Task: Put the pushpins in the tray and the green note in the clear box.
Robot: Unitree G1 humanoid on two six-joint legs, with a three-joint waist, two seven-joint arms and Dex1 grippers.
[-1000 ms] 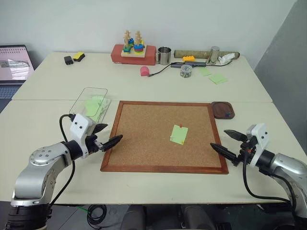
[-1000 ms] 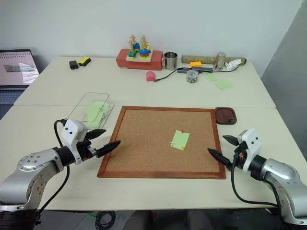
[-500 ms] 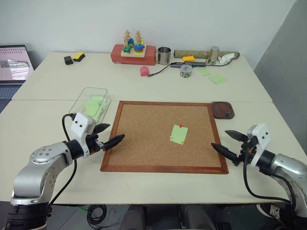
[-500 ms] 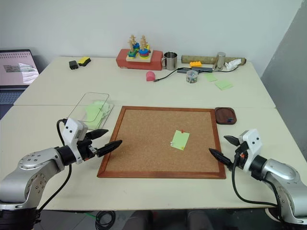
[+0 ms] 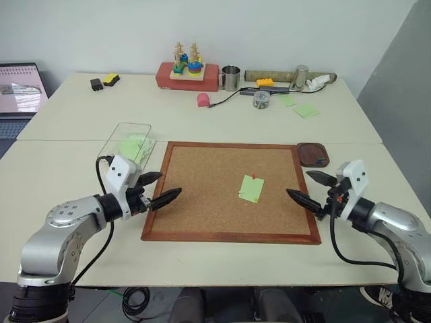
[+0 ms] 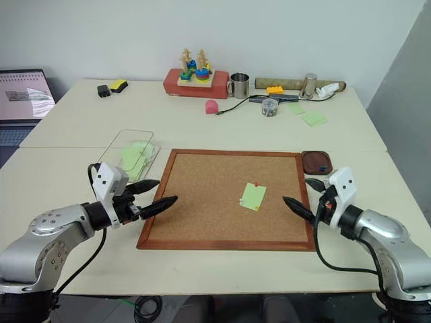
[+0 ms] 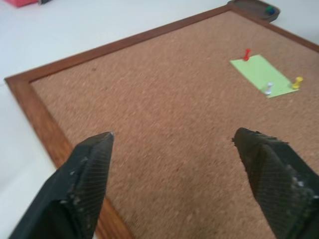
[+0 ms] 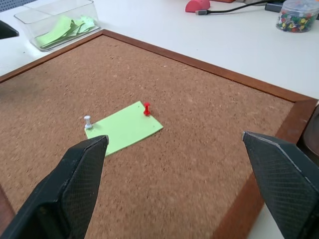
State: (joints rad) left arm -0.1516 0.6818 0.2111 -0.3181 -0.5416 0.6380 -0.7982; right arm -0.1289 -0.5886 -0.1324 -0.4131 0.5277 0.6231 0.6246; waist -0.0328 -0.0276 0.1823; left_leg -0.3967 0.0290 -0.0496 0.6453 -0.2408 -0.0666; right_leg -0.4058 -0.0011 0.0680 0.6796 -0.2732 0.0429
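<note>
Pincers point(image 5: 158, 186) point(image 5: 308, 188) apart over corkboard point(image 5: 202, 195) on beige table point(image 5: 81, 121).

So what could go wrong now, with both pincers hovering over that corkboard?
1. The green note is pinned by a red pushpin, a clear one and a yellow one; pulling it early could tear it.
2. The pins are tiny beside the right pincer, so one could slip and roll away.
3. The left pincer may bump the corkboard frame.
</note>
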